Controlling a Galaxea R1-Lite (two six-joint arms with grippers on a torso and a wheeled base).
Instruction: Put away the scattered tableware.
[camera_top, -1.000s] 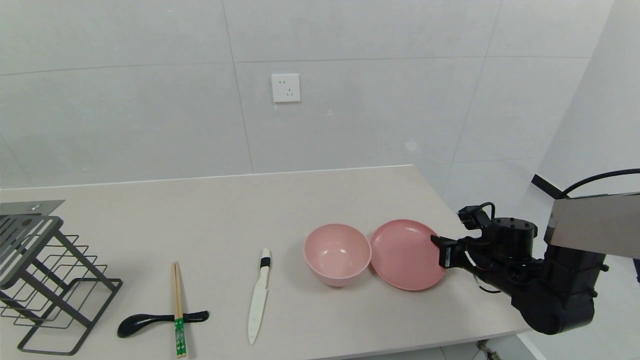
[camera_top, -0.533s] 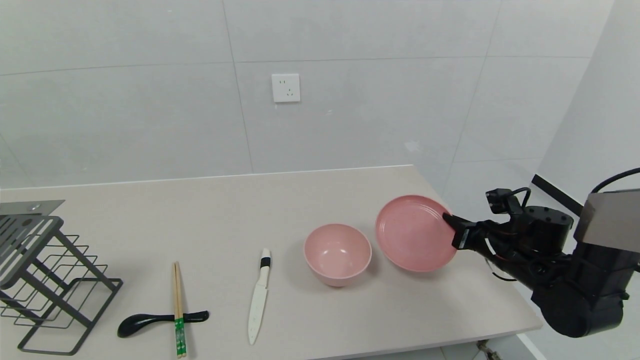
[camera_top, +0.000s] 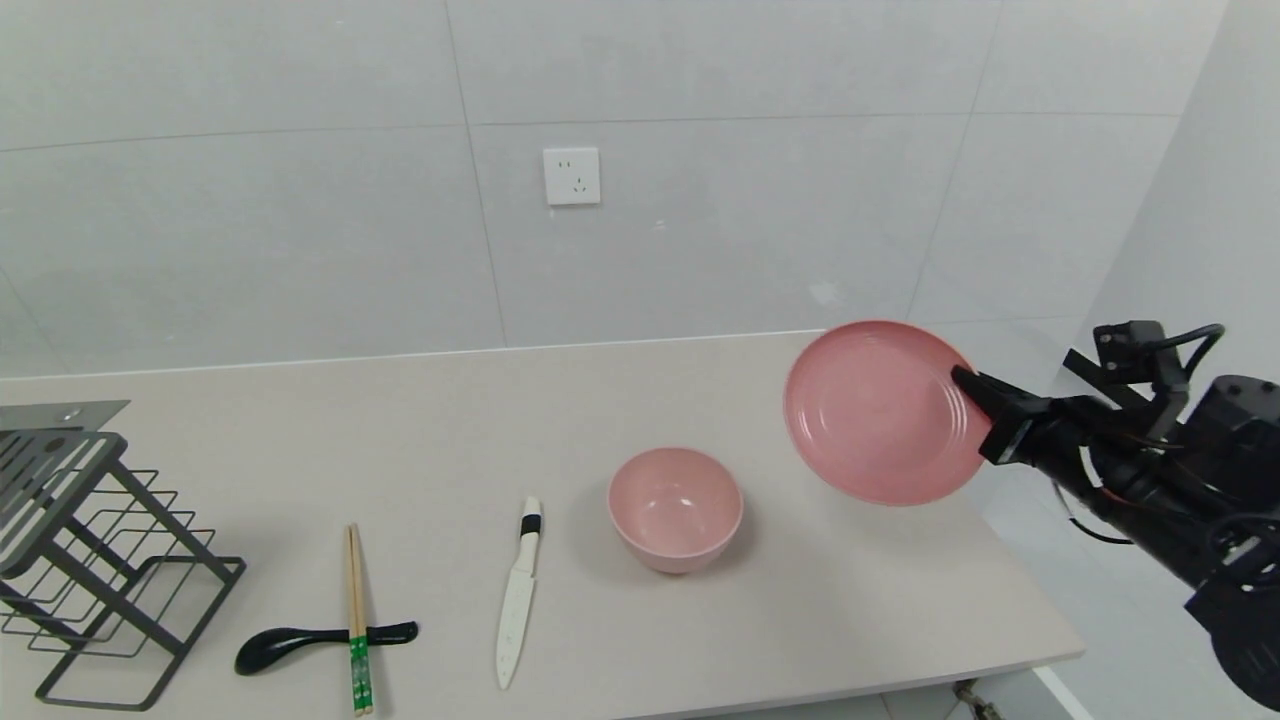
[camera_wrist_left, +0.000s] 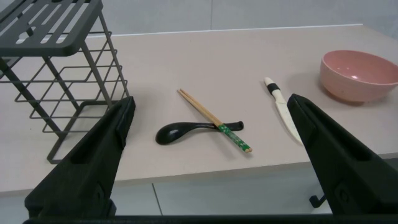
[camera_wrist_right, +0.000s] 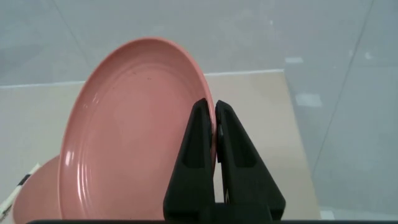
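My right gripper (camera_top: 968, 392) is shut on the rim of a pink plate (camera_top: 880, 412), which hangs tilted above the counter's right end. In the right wrist view the two fingers (camera_wrist_right: 200, 143) pinch the plate (camera_wrist_right: 124, 143) edge. A pink bowl (camera_top: 675, 507) sits on the counter left of the plate. Further left lie a white knife (camera_top: 518, 592), a pair of chopsticks (camera_top: 357, 620) and a black spoon (camera_top: 290, 637) under them. My left gripper (camera_wrist_left: 211, 102) stands open near the counter's front edge, before the spoon (camera_wrist_left: 186, 130) and chopsticks (camera_wrist_left: 214, 119), holding nothing.
A dark wire dish rack (camera_top: 70, 540) stands at the counter's left end. The beige counter (camera_top: 450, 430) ends just right of the plate, with a drop beyond. A tiled wall with a socket (camera_top: 571, 176) runs behind.
The right gripper has lifted the plate off the counter beside the bowl, carrying it up and to the right and tilting it. Everything else stays put.
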